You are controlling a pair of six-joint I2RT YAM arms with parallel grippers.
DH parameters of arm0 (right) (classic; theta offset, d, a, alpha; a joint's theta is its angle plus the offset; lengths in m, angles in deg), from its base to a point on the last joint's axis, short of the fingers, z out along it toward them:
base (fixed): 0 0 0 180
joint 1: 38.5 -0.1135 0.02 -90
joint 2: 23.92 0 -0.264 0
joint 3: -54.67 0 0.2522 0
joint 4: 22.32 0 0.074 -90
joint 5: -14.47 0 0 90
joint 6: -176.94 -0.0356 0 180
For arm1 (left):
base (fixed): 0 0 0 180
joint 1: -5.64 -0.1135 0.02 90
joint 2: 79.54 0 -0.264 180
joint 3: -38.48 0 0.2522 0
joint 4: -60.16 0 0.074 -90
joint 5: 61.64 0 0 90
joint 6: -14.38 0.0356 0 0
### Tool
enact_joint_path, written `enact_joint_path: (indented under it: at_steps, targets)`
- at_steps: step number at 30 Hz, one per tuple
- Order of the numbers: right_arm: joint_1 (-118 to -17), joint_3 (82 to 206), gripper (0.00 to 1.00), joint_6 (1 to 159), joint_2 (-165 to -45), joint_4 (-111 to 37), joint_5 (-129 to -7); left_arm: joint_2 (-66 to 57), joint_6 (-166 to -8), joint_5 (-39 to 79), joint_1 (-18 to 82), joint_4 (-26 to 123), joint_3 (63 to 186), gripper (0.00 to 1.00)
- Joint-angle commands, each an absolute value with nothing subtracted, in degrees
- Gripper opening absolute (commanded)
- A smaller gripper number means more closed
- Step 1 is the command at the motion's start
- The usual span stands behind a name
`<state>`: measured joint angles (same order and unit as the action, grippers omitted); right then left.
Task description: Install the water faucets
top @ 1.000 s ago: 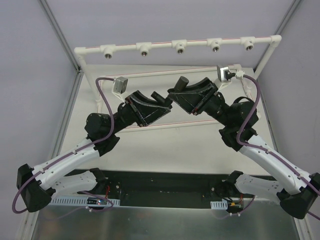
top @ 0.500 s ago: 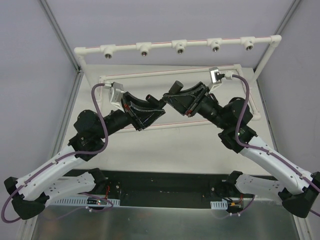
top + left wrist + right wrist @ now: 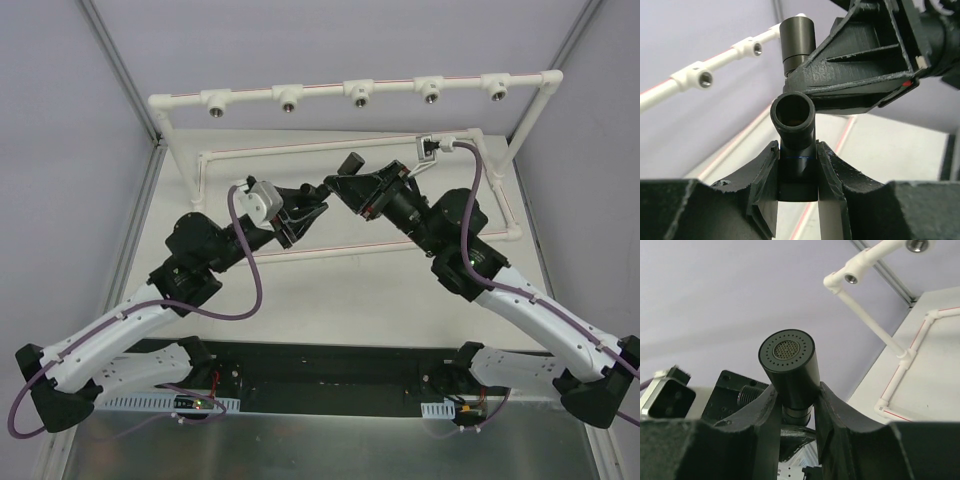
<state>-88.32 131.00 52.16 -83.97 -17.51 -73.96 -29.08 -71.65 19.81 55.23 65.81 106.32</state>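
My left gripper [image 3: 306,198] is shut on the stem of the black T-shaped faucet [image 3: 793,116]. Its round open mouth faces the left wrist camera above the fingers [image 3: 765,170]. My right gripper [image 3: 345,181] is shut on the short black cylinder faucet [image 3: 790,367], whose mesh end faces the right wrist camera. In the top view the cylinder [image 3: 352,163] sticks out toward the back. The two grippers meet tip to tip above the table's middle. In the left wrist view the cylinder [image 3: 797,40] stands just behind the T-shaped part. Whether the two parts touch is hidden.
A raised white pipe rail [image 3: 320,92] with several metal-threaded fittings [image 3: 360,96] runs across the back. A low white pipe frame [image 3: 330,146] lies on the table under the grippers. Grey walls close in the sides.
Both grippers have moved down a little, and their tips still meet. The left wrist has turned and its arm has swung inward. Both still hold their parts.
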Motion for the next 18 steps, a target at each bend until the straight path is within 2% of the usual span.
enact_joint_path:
  at_steps: [1,7,10,14,16,18]
  targets:
    - [-87.45,137.68,0.0,48.02,-83.68,-17.43,-85.98,-28.39,-51.74,26.25,55.65,69.07,106.99,0.0]
    - [-87.54,141.02,0.0,43.18,-85.44,-22.54,-91.08,-24.61,-35.13,32.74,58.11,69.07,107.17,0.0]
    - [-87.63,141.03,0.01,42.12,-85.35,-22.54,-92.31,-23.73,-33.33,37.5,59.78,70.91,106.65,0.0]
    - [-87.54,138.67,0.49,44.57,-83.87,-18.87,-90.56,-25.57,-44.47,37.41,59.78,74.25,105.24,0.0]
    - [-87.54,136.38,0.67,46.24,-82.46,-15.18,-88.63,-26.8,-52.2,37.68,59.78,76.26,104.01,0.0]
    - [-87.54,134.1,0.76,47.56,-81.58,-11.22,-86.44,-28.38,-60.46,37.33,59.78,79.25,102.35,0.0]
